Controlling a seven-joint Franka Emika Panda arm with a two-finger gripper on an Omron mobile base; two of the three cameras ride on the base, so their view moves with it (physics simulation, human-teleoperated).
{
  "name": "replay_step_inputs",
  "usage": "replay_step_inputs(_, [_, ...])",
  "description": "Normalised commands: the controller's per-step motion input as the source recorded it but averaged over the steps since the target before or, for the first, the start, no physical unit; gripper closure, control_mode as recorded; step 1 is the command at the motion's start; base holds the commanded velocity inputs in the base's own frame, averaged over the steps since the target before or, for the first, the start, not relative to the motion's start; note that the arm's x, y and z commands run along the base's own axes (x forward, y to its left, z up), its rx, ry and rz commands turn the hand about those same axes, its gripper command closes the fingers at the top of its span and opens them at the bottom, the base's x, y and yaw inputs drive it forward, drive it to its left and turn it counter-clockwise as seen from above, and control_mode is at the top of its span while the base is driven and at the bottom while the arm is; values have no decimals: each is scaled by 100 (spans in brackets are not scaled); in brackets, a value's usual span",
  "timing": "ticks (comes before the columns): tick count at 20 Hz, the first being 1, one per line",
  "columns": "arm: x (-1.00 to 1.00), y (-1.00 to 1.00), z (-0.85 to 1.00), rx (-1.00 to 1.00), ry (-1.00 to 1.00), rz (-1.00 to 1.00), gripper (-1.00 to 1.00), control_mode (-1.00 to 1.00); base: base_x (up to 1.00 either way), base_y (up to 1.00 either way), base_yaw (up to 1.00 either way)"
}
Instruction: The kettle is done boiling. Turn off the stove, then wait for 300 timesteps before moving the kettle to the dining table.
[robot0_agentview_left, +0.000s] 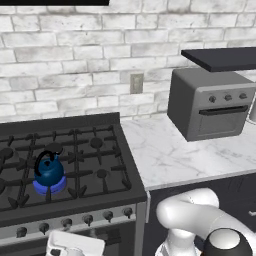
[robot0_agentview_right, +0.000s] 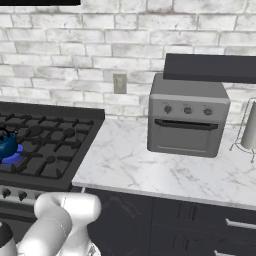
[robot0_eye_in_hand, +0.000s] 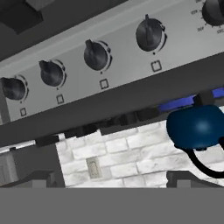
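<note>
Blue flame glows under the kettle, which sits on a burner at the front middle of the stove, so we judge the first step, turning off the burner, is not yet done. Our gripper stands wide and holds nothing, facing the row of knobs. Next we must pick the knob for the lit burner and close on it squarely.

base views share stove; hand view inverted, perhaps
</note>
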Motion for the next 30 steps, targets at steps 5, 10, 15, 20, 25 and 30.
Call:
replay_step_inputs(5, [19,12,-33,-7,3,4,-100,-100,0,0,0])
replay_step_inputs(10, [24,16,-30,-6,3,5,-100,-100,0,0,0])
replay_step_inputs(15, [25,13,-29,-5,2,4,-100,-100,0,0,0])
replay_step_inputs(20, [27,13,-31,-5,2,2,-100,-100,0,0,0])
replay_step_inputs(25, [22,21,-28,-1,0,0,-100,-100,0,0,0])
replay_step_inputs(30, [14,22,-24,-1,0,0,-100,-100,0,0,0])
